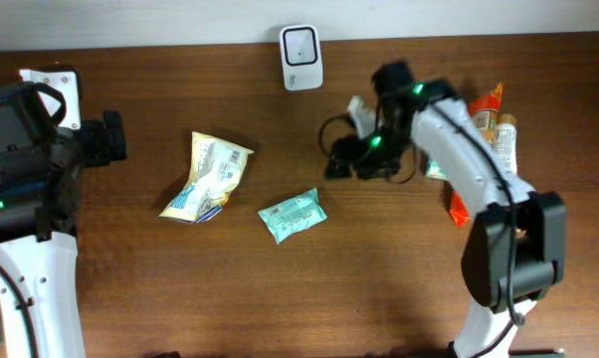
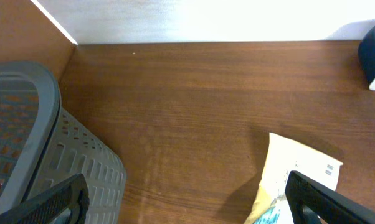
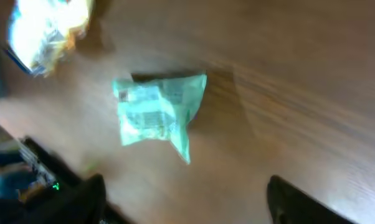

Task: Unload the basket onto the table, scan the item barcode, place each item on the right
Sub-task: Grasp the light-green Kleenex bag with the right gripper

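Observation:
A green packet (image 1: 293, 214) lies flat on the wooden table near the middle, its printed label facing up (image 3: 157, 113). The white barcode scanner (image 1: 300, 57) stands at the table's far edge. My right gripper (image 1: 341, 157) hovers to the right of and a little beyond the green packet, open, with nothing between its dark fingers (image 3: 299, 202). A crumpled yellow and white packet (image 1: 208, 177) lies left of the green one. My left gripper (image 1: 113, 137) stays at the far left, open and empty (image 2: 187, 208), and its right finger overlaps the yellow packet (image 2: 299, 177) in the left wrist view.
A grey perforated basket (image 2: 32, 130) stands at the left, close to my left gripper. Orange packets and bottles (image 1: 491, 129) are heaped at the right behind the right arm. A black cable loops beside the right gripper.

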### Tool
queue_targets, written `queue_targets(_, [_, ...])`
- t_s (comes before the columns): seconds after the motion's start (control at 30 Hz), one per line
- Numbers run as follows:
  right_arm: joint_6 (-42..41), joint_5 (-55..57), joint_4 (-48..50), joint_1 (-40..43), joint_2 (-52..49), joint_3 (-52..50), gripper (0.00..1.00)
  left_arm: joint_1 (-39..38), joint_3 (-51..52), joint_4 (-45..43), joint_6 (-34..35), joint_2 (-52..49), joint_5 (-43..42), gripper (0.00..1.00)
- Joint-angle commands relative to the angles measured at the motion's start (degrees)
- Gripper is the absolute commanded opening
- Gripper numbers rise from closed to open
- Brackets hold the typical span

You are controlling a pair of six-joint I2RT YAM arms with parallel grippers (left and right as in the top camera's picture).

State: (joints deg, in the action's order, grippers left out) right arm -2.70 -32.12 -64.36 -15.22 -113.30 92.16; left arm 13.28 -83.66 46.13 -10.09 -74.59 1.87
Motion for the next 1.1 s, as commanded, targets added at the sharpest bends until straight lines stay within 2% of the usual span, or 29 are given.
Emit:
queue_targets(0.0, [1.22,-5.38,5.07,-2.14,-1.09,-5.4,0.9,0.28,-0.57,-0.02,-0.74,0.04,-0.66,0.99])
queue_targets(0.1, [0.24,-5.9,7.82,-5.46,-5.18,-5.51,0.92,0.28,-0.57,-0.02,-0.74,0.04,-0.66,0.99])
queue_targets(0.17, [-1.03,-8.81,9.42,-6.54,-8.79,-5.49,0.89,0.28,-0.57,-0.02,-0.74,0.04,-0.66,0.99])
queue_targets(0.23, [-3.48,-12.5,11.19,-6.58,-11.67,-5.49,0.77,0.28,-0.57,-0.02,-0.74,0.04,-0.66,0.99])
queue_targets(0.37, [-6.88,-13.79,12.39,-6.56,-14.8,-5.49,0.64,0.28,-0.57,-0.02,-0.74,0.04,-0.66,0.99])
queue_targets(0.43, [-8.66,-13.77,13.25,-6.58,-14.8,-5.49,0.51,0.28,-0.57,-0.02,-0.74,0.04,-0.66,0.99])
queue_targets(0.5, [-8.79,-13.81,13.97,-6.88,-14.8,-5.49,0.32,0.28,-0.57,-0.02,-0.74,0.04,-0.66,0.99])
queue_targets(0.53, [-8.76,-13.86,14.1,-6.97,-14.8,-5.49,0.12,0.28,-0.57,-0.02,-0.74,0.04,-0.66,0.99])
queue_targets(0.57, [-8.7,-14.73,14.1,-6.93,-14.8,-5.49,0.04,0.28,-0.57,-0.02,-0.74,0.04,-0.66,0.99])
queue_targets(0.67, [-5.57,-17.94,14.53,-6.01,-13.49,-5.25,0.04,0.28,-0.57,-0.02,-0.74,0.04,-0.66,0.99])
queue_targets(0.83, [-3.08,-18.95,16.87,-0.72,-0.52,-5.2,0.04,0.28,-0.57,-0.02,-0.74,0.04,-0.66,0.99])
queue_targets(0.9, [-3.82,-13.38,16.52,1.81,6.71,-5.22,0.04,0.28,-0.57,-0.02,-0.74,0.04,-0.66,0.99])
queue_targets(1.0, [-8.59,1.07,16.22,2.43,15.85,-5.22,0.04,0.28,-0.57,-0.02,-0.74,0.04,-0.66,0.99])
queue_targets(1.07, [-8.74,2.67,16.46,2.45,20.98,-5.22,0.04,0.28,-0.57,-0.02,-0.74,0.04,-0.66,0.99])
